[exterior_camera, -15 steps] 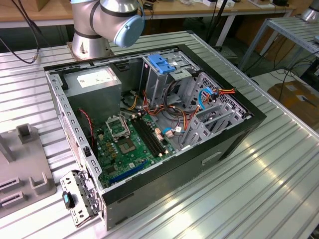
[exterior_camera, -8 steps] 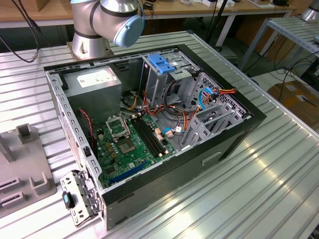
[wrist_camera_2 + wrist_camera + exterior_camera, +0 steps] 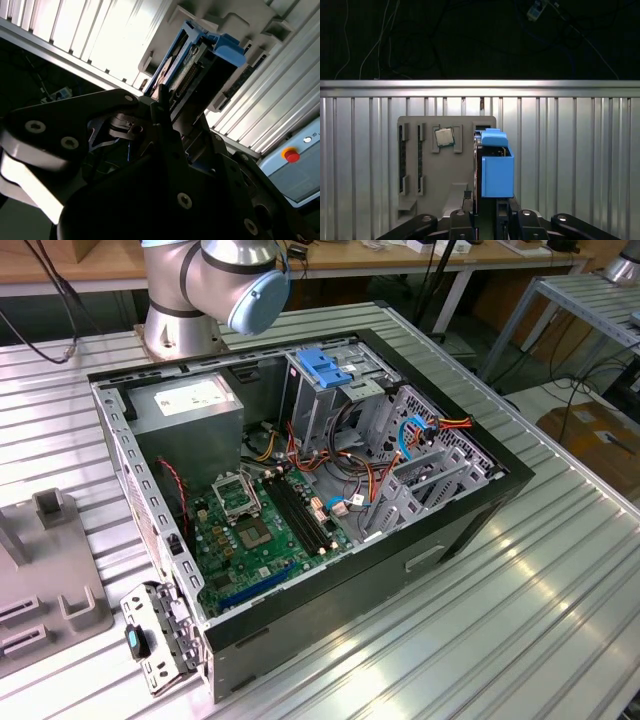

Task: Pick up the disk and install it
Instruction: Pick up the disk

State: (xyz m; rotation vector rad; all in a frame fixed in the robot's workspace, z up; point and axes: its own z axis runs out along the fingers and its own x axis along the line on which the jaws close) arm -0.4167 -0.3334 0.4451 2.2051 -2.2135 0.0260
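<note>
Hand (image 3: 489, 209) clamped on disk (image 3: 497, 170), drive standing on edge in blue carrier rails, above grey holder plate (image 3: 415, 125) on ribbed metal surface (image 3: 570, 150). Processor chip (image 3: 444, 136) lies in plate pocket just beside. Pick-up judged done: rails held well clear of holder. Finger contact lost in shadow; disk clear of slot. Farther off, exterior view: open computer case (image 3: 400, 575), blue-latched cage (image 3: 325, 365) inside.

An open computer case (image 3: 420, 565) lies on the ribbed metal counter (image 3: 530, 630) near the arm's base (image 3: 180, 330), exposing a green motherboard (image 3: 262, 540), a grey power supply (image 3: 190, 405) and a blue-latched drive cage (image 3: 325, 375).
</note>
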